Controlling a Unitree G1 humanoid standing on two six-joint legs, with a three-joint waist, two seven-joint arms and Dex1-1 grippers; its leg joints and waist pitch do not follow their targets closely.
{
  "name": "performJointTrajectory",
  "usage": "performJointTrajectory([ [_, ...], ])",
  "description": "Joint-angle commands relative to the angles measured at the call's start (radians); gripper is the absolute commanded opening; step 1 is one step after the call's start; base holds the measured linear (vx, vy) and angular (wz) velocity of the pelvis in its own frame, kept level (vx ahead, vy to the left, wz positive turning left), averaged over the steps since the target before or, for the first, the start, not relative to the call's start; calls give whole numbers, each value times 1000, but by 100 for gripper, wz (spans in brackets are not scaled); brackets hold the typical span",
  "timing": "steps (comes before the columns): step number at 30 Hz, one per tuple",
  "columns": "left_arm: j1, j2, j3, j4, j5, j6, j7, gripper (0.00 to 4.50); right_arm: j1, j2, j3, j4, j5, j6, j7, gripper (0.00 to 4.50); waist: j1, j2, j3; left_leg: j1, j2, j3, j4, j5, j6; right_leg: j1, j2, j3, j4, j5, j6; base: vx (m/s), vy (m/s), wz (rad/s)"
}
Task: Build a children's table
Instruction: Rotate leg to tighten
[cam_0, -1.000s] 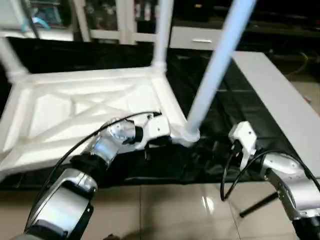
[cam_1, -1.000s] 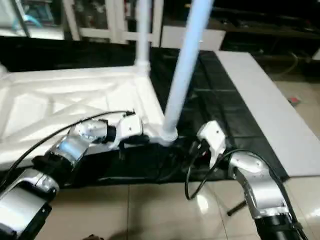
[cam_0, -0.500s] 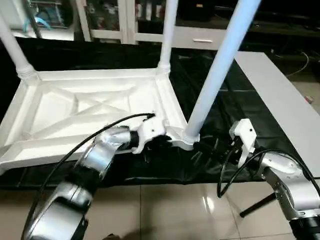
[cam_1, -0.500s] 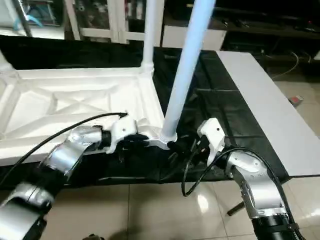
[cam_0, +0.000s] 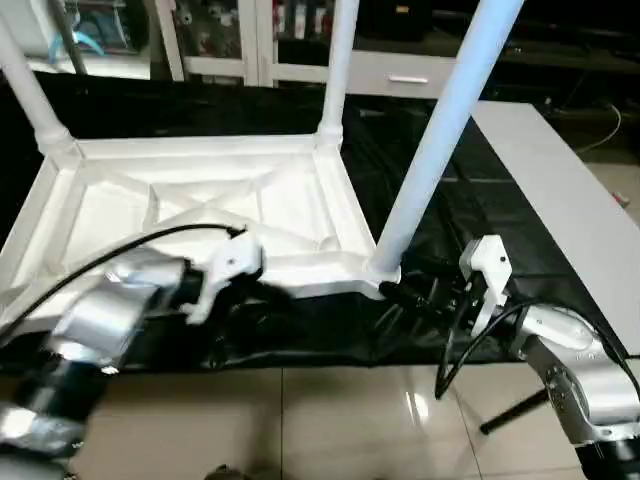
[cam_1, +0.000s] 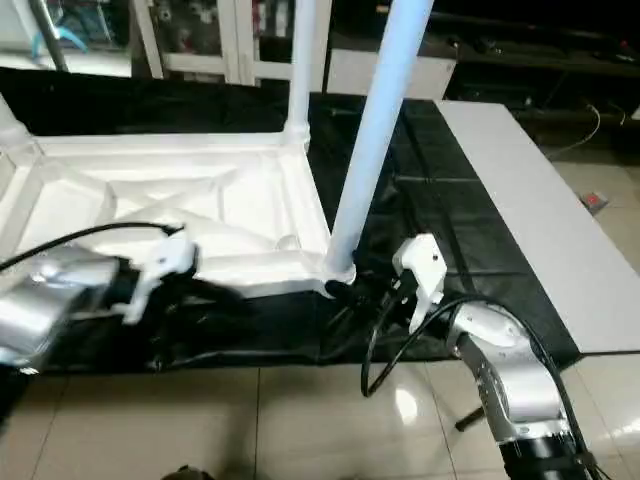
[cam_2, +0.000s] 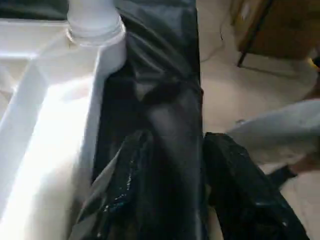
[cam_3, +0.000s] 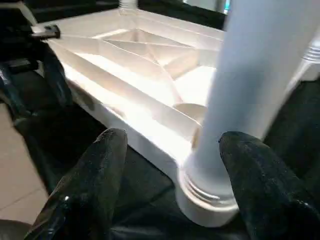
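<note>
The tabletop (cam_0: 200, 215) lies upside down on the black-draped work table (cam_0: 480, 200), with its X-ribbed underside facing up. Three legs stand in its corner sockets. The near leg (cam_0: 440, 130) rises from the corner of the tabletop closest to the robot's right side, a second leg (cam_0: 338, 65) stands at the far corner on that same side, and a third leg (cam_0: 30, 95) stands at the far corner on the left side.

The right gripper (cam_3: 172, 185) is at the base of the near leg, its two black fingers (cam_3: 95, 175) spread apart on either side of the socket, and they do not press on it. The left gripper (cam_2: 172, 165) is beside the near edge of the tabletop, left of the near leg, over the black cloth. Its fingers are apart and hold nothing, and the rim of the tabletop is just beside them.

A grey strip of the work table lies bare, to the right of the tabletop
</note>
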Motion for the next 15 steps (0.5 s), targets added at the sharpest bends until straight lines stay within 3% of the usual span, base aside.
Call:
performJointTrajectory([
  [1,15,42,-11,-43,40,27,0,236,18,-19,4,-43,16,16,25,316,-6,11,-50,13,16,7,-62,-235,28,41,-39,34,-65,-157,-198,0,0,0],
  [4,9,77,-19,15,153,6,119,266,29,-17,15,-59,20,22,24,316,-9,9,-50,12,13,6,-59,-225,32,41,-38,34,-67,-173,-170,0,0,0],
  [9,-9,115,-36,48,197,37,168,302,37,-17,21,-67,16,29,24,316,-9,12,-49,14,14,5,-61,-241,18,38,-39,35,-67,-189,-181,0,0,0],
  [11,-11,124,-42,53,208,31,170,317,37,-18,22,-68,13,28,23,316,-10,9,-49,12,12,4,-61,-255,15,40,-41,35,-70,-224,-168,0,0,0],
  [15,-18,147,-57,74,249,27,176,348,36,-12,17,-69,11,32,10,316,-15,12,-50,13,13,2,-61,-250,13,37,-40,34,-70,-220,-169,0,0,0],
])
